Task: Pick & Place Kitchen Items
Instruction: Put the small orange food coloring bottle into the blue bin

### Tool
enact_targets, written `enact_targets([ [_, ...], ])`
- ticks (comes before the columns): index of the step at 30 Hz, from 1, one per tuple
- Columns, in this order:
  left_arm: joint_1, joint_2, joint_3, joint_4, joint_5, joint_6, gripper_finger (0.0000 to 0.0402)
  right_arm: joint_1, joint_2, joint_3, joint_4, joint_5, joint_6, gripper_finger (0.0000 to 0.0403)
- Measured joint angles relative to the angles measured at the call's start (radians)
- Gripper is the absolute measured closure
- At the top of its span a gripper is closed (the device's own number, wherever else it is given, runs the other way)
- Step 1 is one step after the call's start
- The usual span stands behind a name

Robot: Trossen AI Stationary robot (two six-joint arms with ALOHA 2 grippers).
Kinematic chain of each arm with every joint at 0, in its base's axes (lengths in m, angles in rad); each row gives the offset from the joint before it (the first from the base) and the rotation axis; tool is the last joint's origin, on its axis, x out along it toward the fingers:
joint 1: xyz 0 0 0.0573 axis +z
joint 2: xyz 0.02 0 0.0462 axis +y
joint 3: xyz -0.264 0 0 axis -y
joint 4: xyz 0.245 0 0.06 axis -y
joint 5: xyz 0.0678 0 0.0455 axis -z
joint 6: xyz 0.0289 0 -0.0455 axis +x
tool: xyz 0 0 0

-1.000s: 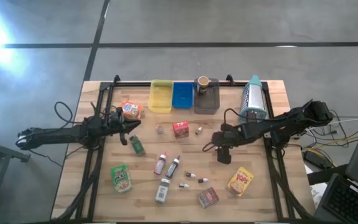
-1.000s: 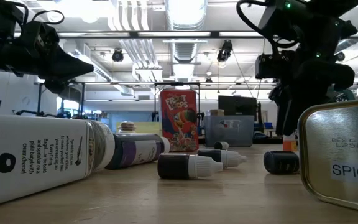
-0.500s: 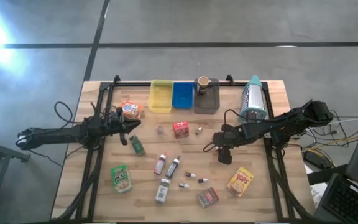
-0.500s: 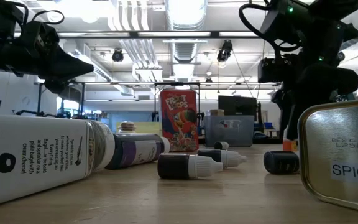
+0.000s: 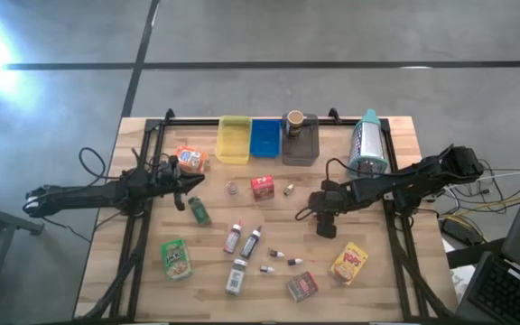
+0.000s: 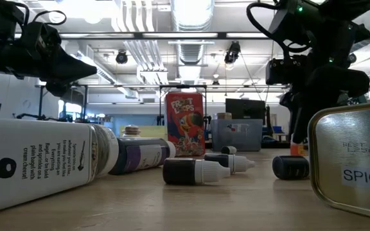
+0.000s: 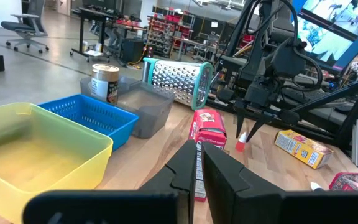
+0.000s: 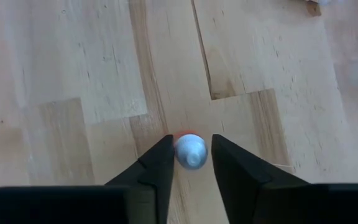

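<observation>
We see the right gripper (image 8: 190, 163) pointing down at the table (image 8: 73, 68), its fingers (image 8: 157, 168) closing in on either side of a tiny vial (image 8: 190, 151) that stands upright on the wood right of centre. The vial has a white rounded cap and a red-orange body. We cannot tell whether the fingers already touch it. The left gripper (image 7: 196, 171) waits over the left side of the table, fingers together, near a yellow tray (image 7: 36, 149).
</observation>
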Motion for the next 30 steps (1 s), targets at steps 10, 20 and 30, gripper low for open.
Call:
enact_targets([
  [10, 0.000, 0.000, 0.000, 0.000, 0.000, 0.000, 0.0371, 0.000, -0.001, 0.000, 0.003, 0.000, 0.000, 0.0347],
  [20, 0.000, 0.000, 0.000, 0.000, 0.000, 0.000, 0.0371, 0.000, -0.001, 0.000, 0.003, 0.000, 0.000, 0.0335],
  [30, 0.000, 0.000, 0.000, 0.000, 0.000, 0.000, 0.0371, 0.000, -0.001, 0.000, 0.003, 0.000, 0.000, 0.0331],
])
